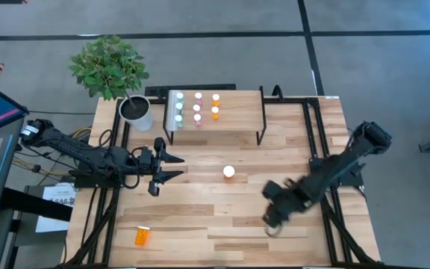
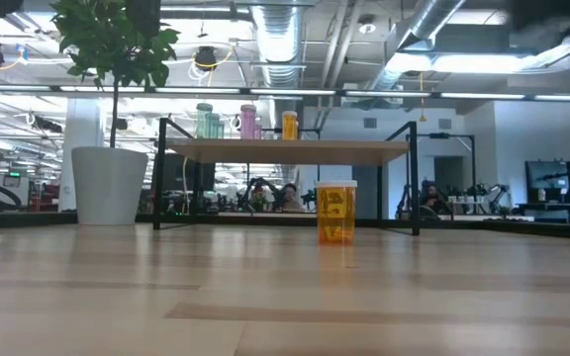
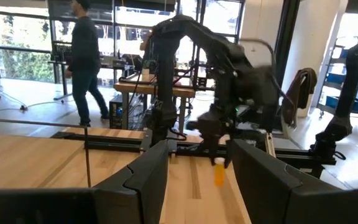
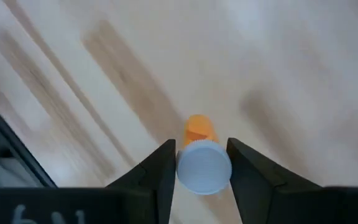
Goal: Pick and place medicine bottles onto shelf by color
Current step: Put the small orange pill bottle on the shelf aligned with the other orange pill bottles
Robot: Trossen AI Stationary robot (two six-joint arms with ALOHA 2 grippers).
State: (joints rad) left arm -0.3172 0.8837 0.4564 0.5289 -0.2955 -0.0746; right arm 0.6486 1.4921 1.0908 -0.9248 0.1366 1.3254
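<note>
Stood on grey floor [image 1: 364, 67] crossed by dark lines. Opened behind onto a wide hall under exposed ceiling ducts [image 2: 285, 25] and strip lights [image 2: 463, 61]. Showed bright windows [image 3: 17, 43], desks [image 3: 148, 87], a walking person [image 3: 86, 56].

Overhead layout. The shelf [image 1: 234, 119] stands at the table's [image 1: 200, 224] far edge, medicine bottles [image 1: 197, 109] in three rows on its left half. A plant pot [image 1: 136, 112] sits just left of the shelf. One upright bottle [image 1: 229, 172] stands mid-table, before the shelf; another bottle [image 1: 142, 236] lies on its side near the front left corner
</note>
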